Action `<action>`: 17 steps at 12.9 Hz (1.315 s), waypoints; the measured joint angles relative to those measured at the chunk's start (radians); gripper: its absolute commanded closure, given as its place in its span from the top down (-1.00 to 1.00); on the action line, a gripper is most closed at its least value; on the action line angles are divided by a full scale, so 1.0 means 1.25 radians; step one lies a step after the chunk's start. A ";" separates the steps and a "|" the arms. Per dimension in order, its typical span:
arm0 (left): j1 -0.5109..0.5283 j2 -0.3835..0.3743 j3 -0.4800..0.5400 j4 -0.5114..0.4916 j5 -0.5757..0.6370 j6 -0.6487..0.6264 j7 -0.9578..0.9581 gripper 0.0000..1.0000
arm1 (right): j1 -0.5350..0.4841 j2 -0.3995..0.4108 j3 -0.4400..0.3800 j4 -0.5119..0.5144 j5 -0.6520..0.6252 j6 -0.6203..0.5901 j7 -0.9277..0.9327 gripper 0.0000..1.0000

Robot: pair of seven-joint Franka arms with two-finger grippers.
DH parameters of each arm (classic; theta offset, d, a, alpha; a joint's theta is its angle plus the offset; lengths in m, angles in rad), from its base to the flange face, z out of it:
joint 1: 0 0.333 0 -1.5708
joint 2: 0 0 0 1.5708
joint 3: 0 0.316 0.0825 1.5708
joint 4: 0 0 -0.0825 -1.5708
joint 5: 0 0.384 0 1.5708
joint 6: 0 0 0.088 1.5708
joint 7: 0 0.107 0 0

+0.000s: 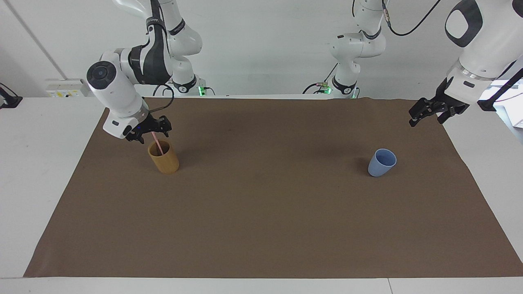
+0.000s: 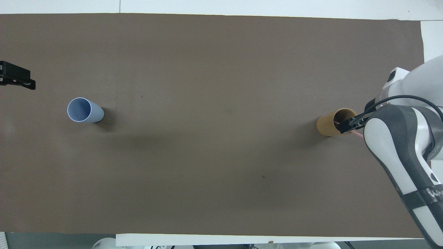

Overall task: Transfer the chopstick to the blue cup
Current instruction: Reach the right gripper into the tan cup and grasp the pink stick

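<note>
Pale pink chopstick (image 1: pixel 157 146) in tan cup (image 1: pixel 164 157); light blue cup (image 1: pixel 381 162) on plain brown mat (image 1: pixel 261 212).

A plain white wall (image 1: pixel 265 49) stands at the robots' end of the white table (image 1: pixel 41 163). A large brown rectangular mat (image 1: pixel 265 212) covers most of the table top under even, soft light.
</note>
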 measured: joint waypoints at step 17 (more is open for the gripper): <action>0.000 0.000 0.000 0.000 0.000 -0.001 0.000 1.00 | -0.004 -0.014 -0.005 -0.025 0.000 -0.024 -0.028 0.23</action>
